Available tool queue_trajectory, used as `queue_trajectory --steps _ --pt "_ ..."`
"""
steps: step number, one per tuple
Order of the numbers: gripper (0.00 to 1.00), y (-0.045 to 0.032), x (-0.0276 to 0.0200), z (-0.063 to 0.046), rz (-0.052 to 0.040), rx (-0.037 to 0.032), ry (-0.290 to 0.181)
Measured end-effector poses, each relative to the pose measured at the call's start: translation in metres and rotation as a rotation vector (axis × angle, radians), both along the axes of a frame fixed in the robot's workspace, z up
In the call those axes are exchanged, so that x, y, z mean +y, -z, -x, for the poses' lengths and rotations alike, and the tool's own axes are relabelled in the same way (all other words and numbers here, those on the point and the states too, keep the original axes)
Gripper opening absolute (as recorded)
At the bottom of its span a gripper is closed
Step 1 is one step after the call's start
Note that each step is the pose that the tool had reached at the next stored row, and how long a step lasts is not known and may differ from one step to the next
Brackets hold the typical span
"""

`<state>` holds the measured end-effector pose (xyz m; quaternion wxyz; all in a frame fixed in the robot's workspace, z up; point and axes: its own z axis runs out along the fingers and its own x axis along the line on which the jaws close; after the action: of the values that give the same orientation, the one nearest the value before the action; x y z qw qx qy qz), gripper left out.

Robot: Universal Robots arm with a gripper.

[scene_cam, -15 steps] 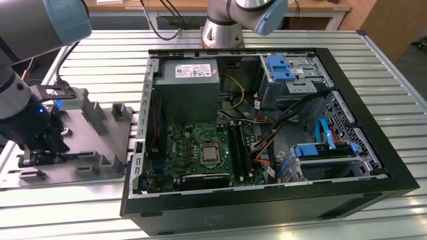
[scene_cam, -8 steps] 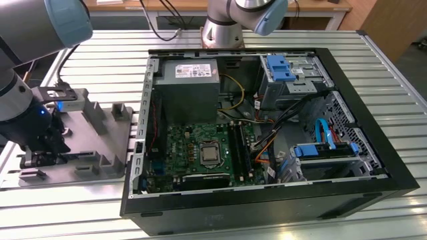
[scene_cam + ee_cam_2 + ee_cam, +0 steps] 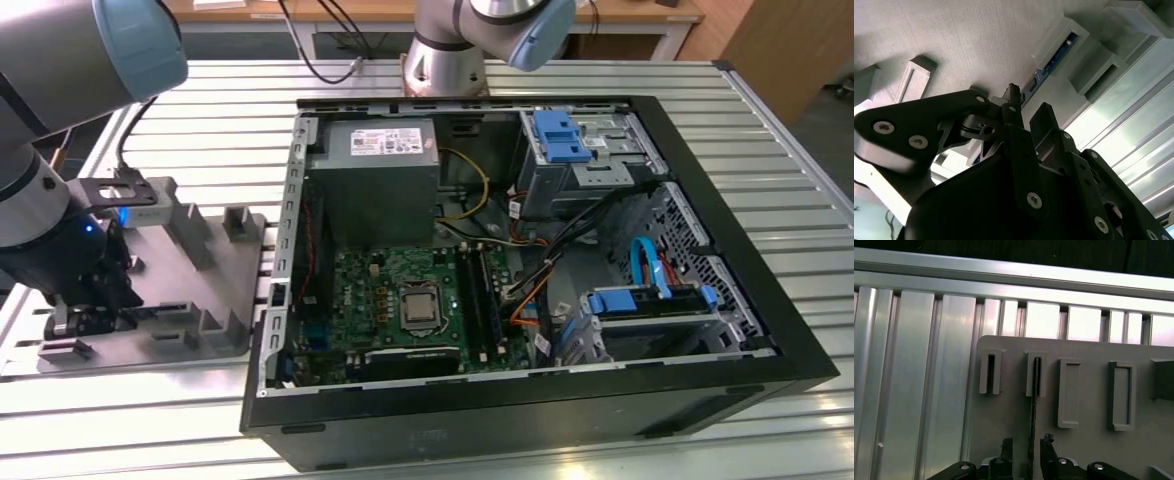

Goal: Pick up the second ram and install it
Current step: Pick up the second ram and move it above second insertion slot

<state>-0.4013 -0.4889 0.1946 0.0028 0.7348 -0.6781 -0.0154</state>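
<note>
One arm (image 3: pixel 34 190) in exterior view, bent low over grey tray (image 3: pixel 234 285) on slatted table (image 3: pixel 134 420), at exterior view's left of open computer case (image 3: pixel 534 410). Gripper (image 3: pixel 83 318) sat down among tray posts, well apart from motherboard (image 3: pixel 374 290).

Second wrist view: second ram (image 3: pixel 1054 55) stood on edge in tray slot, dark green-blue strip running toward gripper.

First wrist view: second ram appeared edge-on as thin dark line between fingertips (image 3: pixel 1006 445). Fingertips were spread, gap on each side, nothing pinched.
</note>
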Motion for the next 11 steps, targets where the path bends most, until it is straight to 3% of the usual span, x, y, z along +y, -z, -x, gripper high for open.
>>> queue_trajectory --steps 7,10,11 --pt "0.34 0.0001 0.0000 0.0000 -0.0011 -0.0001 0.000" --pt "0.22 0.0001 0.0000 0.0000 -0.0015 -0.0001 0.000" --pt "0.22 0.0001 0.0000 0.0000 -0.0016 -0.0001 0.000"
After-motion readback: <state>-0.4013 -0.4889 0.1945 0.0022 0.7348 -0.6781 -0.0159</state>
